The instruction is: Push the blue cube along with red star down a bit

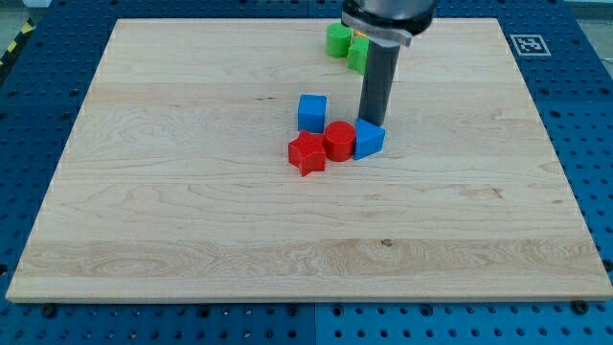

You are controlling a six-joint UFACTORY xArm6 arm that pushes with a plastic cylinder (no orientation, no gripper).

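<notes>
Landmark: red cylinder, mid wooden board. Blue cube sits just up-left of it, slightly apart. Red star touches its lower-left side. A second blue block, wedge-like, touches its right. My tip, a bare rod holding nothing, stands just up-right of the cylinder, at the wedge's top edge. Green blocks lie well above, partly hidden by the arm.

My rod hangs straight down from the dark round mount at the view's top, right of centre, upright with no visible tilt. My tip meets the board at its lower end. The rod is a plain dark cylinder, its upper end hidden inside the mount.
</notes>
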